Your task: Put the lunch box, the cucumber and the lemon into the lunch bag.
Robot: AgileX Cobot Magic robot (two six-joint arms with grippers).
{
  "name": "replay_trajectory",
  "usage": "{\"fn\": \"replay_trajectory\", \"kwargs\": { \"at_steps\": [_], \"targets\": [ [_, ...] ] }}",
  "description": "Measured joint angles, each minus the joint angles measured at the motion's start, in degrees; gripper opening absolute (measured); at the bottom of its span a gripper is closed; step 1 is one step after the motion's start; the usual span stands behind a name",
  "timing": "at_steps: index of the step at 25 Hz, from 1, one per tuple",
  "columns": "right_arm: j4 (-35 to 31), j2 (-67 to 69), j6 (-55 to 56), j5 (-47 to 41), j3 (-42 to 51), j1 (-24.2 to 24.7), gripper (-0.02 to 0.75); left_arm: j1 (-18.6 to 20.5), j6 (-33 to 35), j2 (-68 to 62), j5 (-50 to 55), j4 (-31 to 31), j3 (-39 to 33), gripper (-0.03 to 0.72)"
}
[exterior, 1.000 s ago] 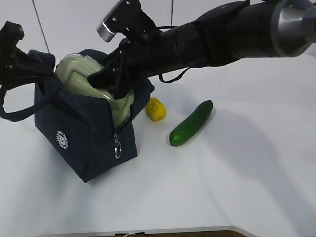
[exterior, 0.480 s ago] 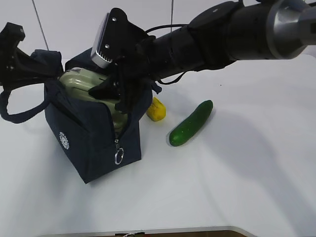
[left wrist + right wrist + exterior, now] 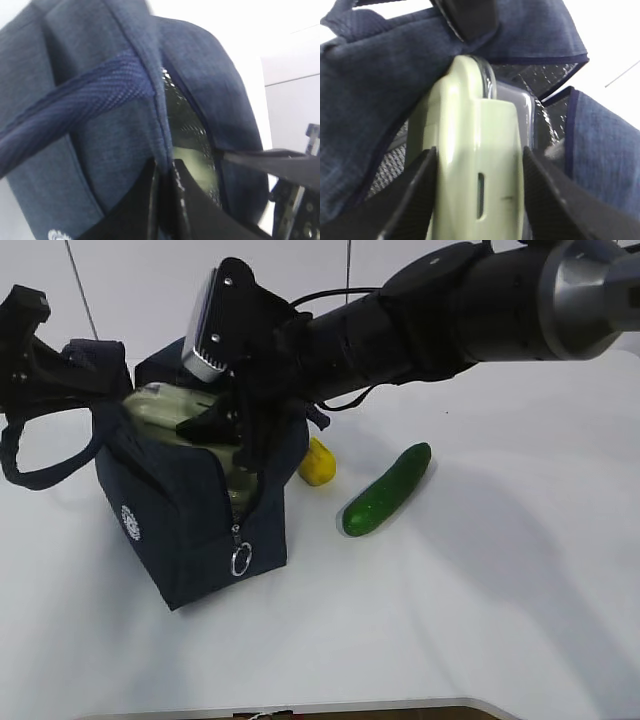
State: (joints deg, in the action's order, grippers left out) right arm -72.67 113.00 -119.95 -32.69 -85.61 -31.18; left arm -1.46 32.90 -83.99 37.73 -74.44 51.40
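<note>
The dark blue lunch bag [image 3: 195, 510] stands open on the white counter [image 3: 480, 620]. The lunch box [image 3: 477, 165] with its pale green lid sits partly down inside the bag, its top still poking out. The right fingers [image 3: 477, 200] are one on each side of the lunch box; I cannot tell if they squeeze it or have let go. The left fingers [image 3: 162, 200] are pinched tight on the bag's cloth edge at the opening. The yellow lemon [image 3: 318, 462] lies on the counter just beside the bag. The long green cucumber [image 3: 387, 490] lies near the lemon, not touching it.
</note>
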Motion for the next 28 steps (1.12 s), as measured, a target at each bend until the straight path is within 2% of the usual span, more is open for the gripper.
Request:
{"fn": "replay_trajectory", "kwargs": {
  "at_steps": [14, 18, 22, 28],
  "targets": [
    [-1.32, -1.15, -2.03, -0.14, -0.38, -0.43, 0.461, 0.00, 0.13, -0.23, -1.02, -0.21, 0.00, -0.008],
    [-3.76, -3.85, -0.88, 4.63, -0.44, -0.43, 0.461, 0.00, 0.15, -0.23, -1.56, -0.21, 0.00, -0.008],
    [-8.06, -6.17, 4.35, 11.74, -0.52, -0.43, 0.461, 0.00, 0.15, -0.23, -1.65, -0.21, 0.00, -0.008],
    [-10.82, -7.84, 12.56, 24.05, -0.57, -0.43, 0.461, 0.00, 0.25, -0.23, -1.79, -0.21, 0.00, -0.008]
  ]
}}
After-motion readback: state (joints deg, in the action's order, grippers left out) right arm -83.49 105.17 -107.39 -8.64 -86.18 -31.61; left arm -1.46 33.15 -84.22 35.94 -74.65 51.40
